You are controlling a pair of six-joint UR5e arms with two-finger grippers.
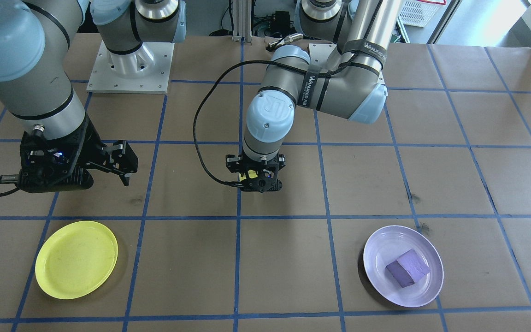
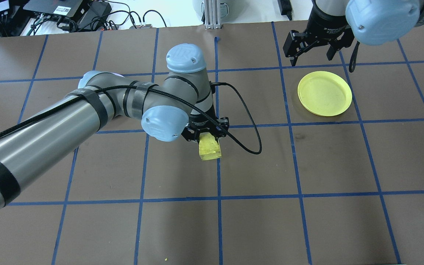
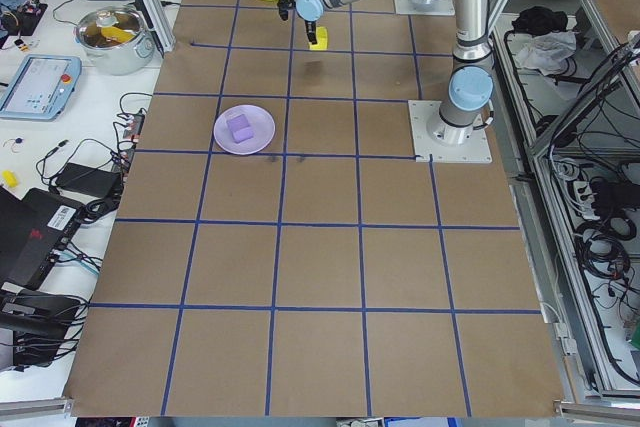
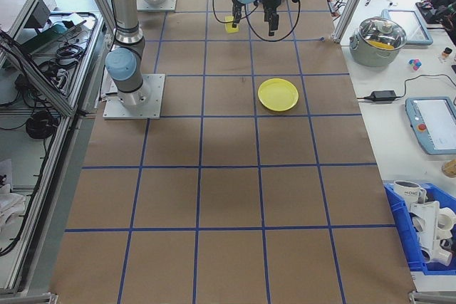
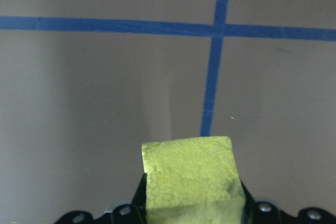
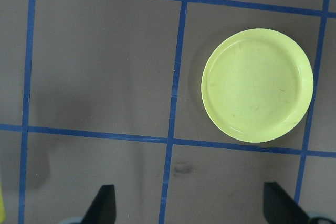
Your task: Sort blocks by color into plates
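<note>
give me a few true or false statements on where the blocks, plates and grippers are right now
1. The purple block lies in the lavender plate. True.
2. The yellow plate holds a block. False: it is bare.
3. The left gripper is shut on the yellow block. True.
4. The right gripper grips the purple block. False: it is open, holding nothing.
5. The yellow block rests on the table. False: it hangs above it.

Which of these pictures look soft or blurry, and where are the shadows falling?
Left wrist view: soft throughout, the yellow block blurred up close. Front-facing view: sharp, faint shadows under both arms and beside the yellow plate. Right wrist view: the claw fingers are dark and unfocused.
</note>
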